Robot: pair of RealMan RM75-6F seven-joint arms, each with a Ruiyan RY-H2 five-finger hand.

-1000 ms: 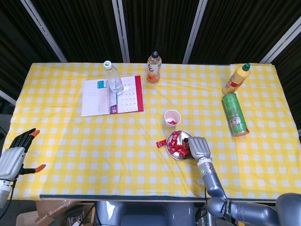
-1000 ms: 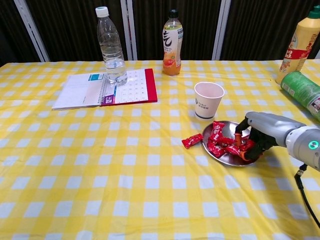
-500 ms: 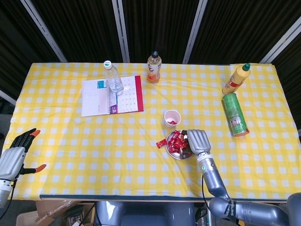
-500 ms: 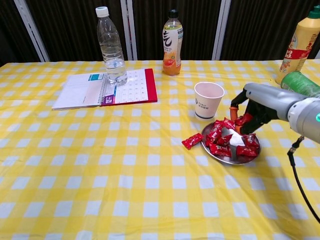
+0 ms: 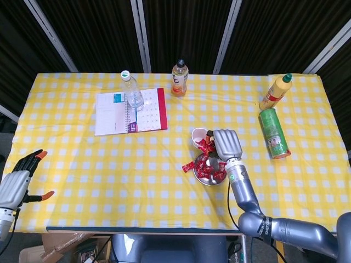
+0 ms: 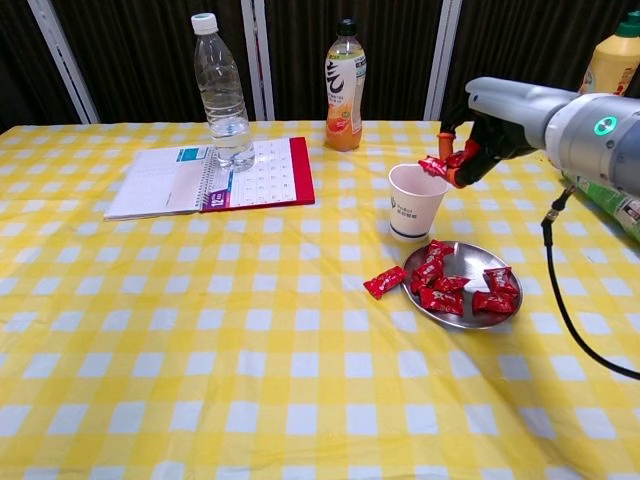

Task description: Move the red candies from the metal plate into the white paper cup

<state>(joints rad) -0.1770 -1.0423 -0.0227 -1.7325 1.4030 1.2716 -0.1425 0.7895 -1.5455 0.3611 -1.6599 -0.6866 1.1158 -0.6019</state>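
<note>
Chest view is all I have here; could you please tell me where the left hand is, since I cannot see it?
Observer: The left hand hangs off the near left corner of the yellow checked tablecloth, fingers spread, holding nothing.
Operator: Thank you. Is the can at my right edge standing or lying?
Observer: The green cylindrical can lies on its side, just nearer than the yellow squeeze bottle.
Operator: And is the candy centred over the cup?
Observer: Not quite. From above, the red wrapped candy in the right hand shows at the near right rim of the white paper cup, not over its middle.
</note>
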